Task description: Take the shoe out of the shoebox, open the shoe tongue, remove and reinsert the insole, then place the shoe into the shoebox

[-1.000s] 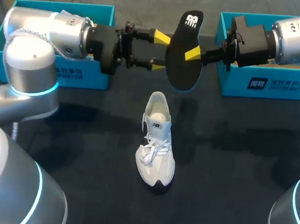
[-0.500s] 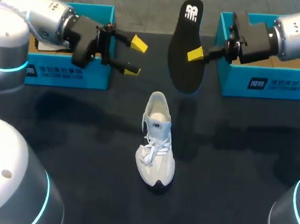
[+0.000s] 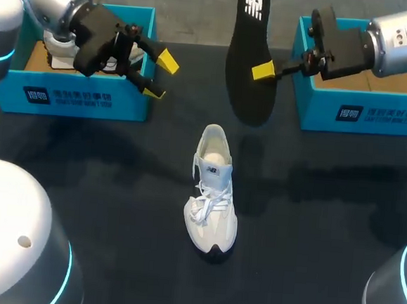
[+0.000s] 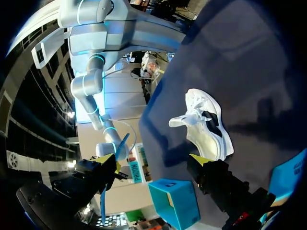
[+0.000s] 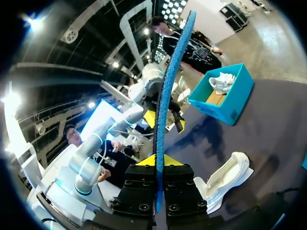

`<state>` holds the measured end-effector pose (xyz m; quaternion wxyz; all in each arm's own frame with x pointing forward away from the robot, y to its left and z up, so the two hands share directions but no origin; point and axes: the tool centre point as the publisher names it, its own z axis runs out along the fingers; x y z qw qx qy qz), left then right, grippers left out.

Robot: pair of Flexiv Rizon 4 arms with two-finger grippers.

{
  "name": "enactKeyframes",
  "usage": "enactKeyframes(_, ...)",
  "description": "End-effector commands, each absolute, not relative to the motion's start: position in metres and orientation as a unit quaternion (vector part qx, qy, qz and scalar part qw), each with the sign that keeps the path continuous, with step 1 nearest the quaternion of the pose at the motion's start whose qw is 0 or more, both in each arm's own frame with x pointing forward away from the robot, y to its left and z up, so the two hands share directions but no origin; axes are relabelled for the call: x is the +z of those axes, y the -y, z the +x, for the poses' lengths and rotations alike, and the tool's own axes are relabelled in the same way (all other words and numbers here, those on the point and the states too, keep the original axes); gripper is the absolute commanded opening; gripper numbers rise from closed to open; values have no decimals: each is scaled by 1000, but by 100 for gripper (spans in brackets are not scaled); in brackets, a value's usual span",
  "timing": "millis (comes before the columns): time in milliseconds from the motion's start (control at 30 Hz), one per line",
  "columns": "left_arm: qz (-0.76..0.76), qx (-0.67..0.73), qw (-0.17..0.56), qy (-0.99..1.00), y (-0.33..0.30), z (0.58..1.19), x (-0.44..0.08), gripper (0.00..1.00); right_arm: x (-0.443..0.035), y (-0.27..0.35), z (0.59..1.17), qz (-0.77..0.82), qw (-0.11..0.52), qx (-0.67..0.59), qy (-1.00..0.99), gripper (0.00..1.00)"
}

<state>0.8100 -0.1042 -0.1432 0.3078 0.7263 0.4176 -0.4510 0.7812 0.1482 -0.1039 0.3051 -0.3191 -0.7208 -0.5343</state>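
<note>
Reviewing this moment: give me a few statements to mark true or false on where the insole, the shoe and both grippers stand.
1. The right gripper is shut on the black insole. True.
2. The white shoe lies in the right shoebox. False: it stands on the table, outside both boxes.
3. The left gripper is open and holds nothing. True.
4. The insole sits inside the shoe. False: it is held up in the air beyond the shoe.
5. The left shoebox is empty. False: a second white shoe shows in it.
</note>
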Motion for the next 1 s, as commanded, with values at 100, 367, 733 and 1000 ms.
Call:
enactKeyframes(100, 748, -457, 262, -403, 101, 819, -145, 100, -103, -156, 783, -310, 301, -532, 728, 0)
enactKeyframes(367, 749, -457, 259, -404, 101, 819, -146, 100, -102, -157, 783, -309, 302, -531, 729, 0)
enactKeyframes(733, 749, -457, 259, -404, 101, 819, -146, 100, -102, -157, 783, -309, 302, -531, 729, 0)
enactKeyframes(1000, 749, -457, 259, -404, 101, 819, -146, 100, -102, -157, 783, -309, 302, -531, 729, 0)
